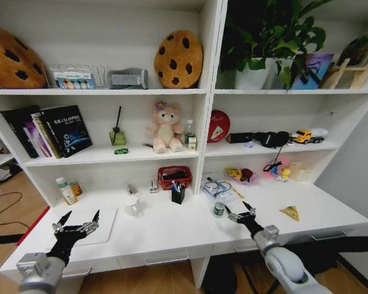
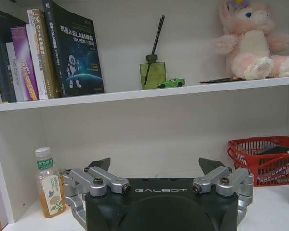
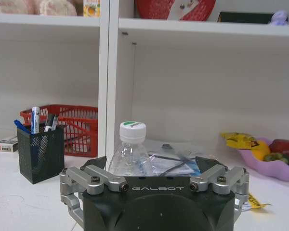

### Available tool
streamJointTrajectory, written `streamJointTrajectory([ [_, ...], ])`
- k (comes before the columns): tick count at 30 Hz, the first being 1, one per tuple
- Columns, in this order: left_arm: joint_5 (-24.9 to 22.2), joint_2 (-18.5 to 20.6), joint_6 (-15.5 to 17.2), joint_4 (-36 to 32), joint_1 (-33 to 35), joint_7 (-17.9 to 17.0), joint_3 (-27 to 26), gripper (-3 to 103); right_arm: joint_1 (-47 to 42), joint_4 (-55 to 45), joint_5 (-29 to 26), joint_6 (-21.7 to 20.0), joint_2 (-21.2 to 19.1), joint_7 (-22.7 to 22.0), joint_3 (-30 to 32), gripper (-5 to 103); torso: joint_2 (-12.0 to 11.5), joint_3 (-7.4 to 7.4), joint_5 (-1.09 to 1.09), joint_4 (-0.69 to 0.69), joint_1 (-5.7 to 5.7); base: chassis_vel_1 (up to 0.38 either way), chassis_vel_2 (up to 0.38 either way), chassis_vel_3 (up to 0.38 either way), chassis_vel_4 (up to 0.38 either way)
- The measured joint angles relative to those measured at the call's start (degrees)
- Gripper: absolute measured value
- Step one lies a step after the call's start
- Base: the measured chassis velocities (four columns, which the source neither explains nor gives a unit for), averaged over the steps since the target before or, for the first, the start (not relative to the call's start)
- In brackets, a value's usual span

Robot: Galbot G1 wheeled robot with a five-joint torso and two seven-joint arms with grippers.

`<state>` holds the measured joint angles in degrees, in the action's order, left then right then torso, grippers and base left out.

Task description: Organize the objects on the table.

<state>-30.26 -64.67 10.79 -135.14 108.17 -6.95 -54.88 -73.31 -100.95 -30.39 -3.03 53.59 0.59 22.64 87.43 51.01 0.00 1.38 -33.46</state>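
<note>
A small clear bottle (image 1: 219, 207) with a green label stands on the white table (image 1: 172, 231). My right gripper (image 1: 240, 212) hovers open just beside it. In the right wrist view the bottle (image 3: 130, 155) rises just ahead of the open right gripper (image 3: 151, 164), nearer one finger. My left gripper (image 1: 78, 223) is open above the flat white board (image 1: 104, 228) at the table's left end. Blue and black pens (image 3: 36, 120) stand in a black mesh holder (image 1: 178, 195). The yellow triangular piece (image 1: 289, 212) lies at the right. A tiny green toy car (image 2: 171, 83) sits on the shelf.
A red basket (image 1: 174, 176) stands behind the pen holder, and a white cup (image 1: 133, 207) left of it. A labelled drink bottle (image 2: 49, 182) stands against the back left wall. A pink bowl of fruit (image 3: 272, 156) and papers (image 1: 221, 190) lie at the right.
</note>
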Motion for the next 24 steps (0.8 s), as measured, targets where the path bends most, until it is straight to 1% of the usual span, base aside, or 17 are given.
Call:
streamJointTrajectory([
  [3, 0.00, 0.00, 0.00, 0.00, 0.00, 0.00, 0.00, 100, 6.50, 4.19, -0.82, -0.91, 0.17, -0.70, -5.67, 100, 0.00, 0.00, 0.00, -0.02, 0.00, 0.000, 0.000, 0.000, 0.000],
  [4, 0.00, 0.00, 0.00, 0.00, 0.00, 0.00, 0.00, 100, 6.50, 4.19, -0.82, -0.91, 0.17, -0.70, -5.67, 100, 0.00, 0.00, 0.00, -0.02, 0.00, 0.000, 0.000, 0.000, 0.000],
  [7, 0.00, 0.00, 0.00, 0.00, 0.00, 0.01, 0.00, 100, 11.12, 9.14, -0.82, -1.01, 1.36, -0.83, -10.15, 100, 0.00, 0.00, -0.01, -0.02, 0.00, 0.000, 0.000, 0.000, 0.000],
  [8, 0.00, 0.00, 0.00, 0.00, 0.00, 0.01, 0.00, 100, 11.12, 9.14, -0.82, -1.01, 1.36, -0.83, -10.15, 100, 0.00, 0.00, -0.01, -0.02, 0.00, 0.000, 0.000, 0.000, 0.000],
  [9, 0.00, 0.00, 0.00, 0.00, 0.00, 0.00, 0.00, 100, 11.74, 10.24, -0.79, -0.78, 1.69, -0.27, -10.96, 103, 0.00, 0.00, 0.00, -0.02, -0.01, 0.000, 0.000, 0.000, 0.000],
  [10, 0.00, 0.00, 0.00, 0.00, 0.00, 0.00, 0.00, 100, 12.00, 10.85, -0.79, -0.51, 1.94, 0.39, -11.34, 100, 0.00, 0.00, -0.01, -0.01, -0.01, 0.000, 0.000, 0.000, 0.000],
  [11, 0.00, 0.00, 0.00, 0.00, 0.00, 0.00, 0.00, 100, 12.00, 10.85, -0.79, -0.51, 1.94, 0.39, -11.34, 100, 0.00, 0.00, -0.01, -0.01, -0.01, 0.000, 0.000, 0.000, 0.000],
  [14, 0.00, 0.00, 0.00, 0.00, 0.00, 0.00, 0.00, 100, 11.71, 11.61, -0.49, 0.32, 2.59, 1.16, -11.56, 84, 0.00, -0.01, -0.01, 0.00, 0.00, 0.000, 0.000, 0.000, 0.000],
  [15, 0.00, 0.00, 0.00, 0.00, 0.00, 0.00, 0.00, 100, 11.71, 11.61, -0.49, 0.32, 2.59, 1.16, -11.56, 84, 0.00, -0.01, -0.01, 0.00, 0.00, 0.000, 0.000, 0.000, 0.000],
  [17, 0.00, 0.00, 0.00, 0.00, 0.00, 0.01, 0.00, 100, 11.22, 11.59, -0.34, 0.51, 2.68, 1.21, -11.23, 74, 0.01, -0.01, -0.01, 0.00, 0.00, 0.000, 0.000, 0.000, 0.000],
  [18, 0.00, 0.00, 0.00, 0.00, 0.00, 0.01, 0.00, 100, 11.22, 11.59, -0.34, 0.51, 2.68, 1.21, -11.23, 74, 0.01, -0.01, -0.01, 0.00, 0.00, 0.000, 0.000, 0.000, 0.000],
  [20, 0.00, 0.00, 0.00, 0.00, 0.00, 0.01, 0.00, 100, 10.63, 11.20, -0.24, 0.66, 2.65, 1.21, -10.67, 63, 0.01, -0.01, -0.01, -0.01, 0.01, 0.000, 0.000, 0.000, 0.000],
  [21, 0.00, 0.00, 0.00, 0.00, 0.00, 0.01, 0.00, 100, 10.63, 11.20, -0.24, 0.66, 2.65, 1.21, -10.67, 63, 0.01, -0.01, -0.01, -0.01, 0.01, 0.000, 0.000, 0.000, 0.000],
  [24, 0.00, 0.00, 0.00, 0.00, 0.00, 0.00, 0.00, 100, 8.85, 9.23, -0.29, 0.83, 2.18, 1.22, -9.06, 46, 0.01, -0.01, 0.00, -0.01, 0.00, 0.000, 0.000, 0.000, 0.000],
])
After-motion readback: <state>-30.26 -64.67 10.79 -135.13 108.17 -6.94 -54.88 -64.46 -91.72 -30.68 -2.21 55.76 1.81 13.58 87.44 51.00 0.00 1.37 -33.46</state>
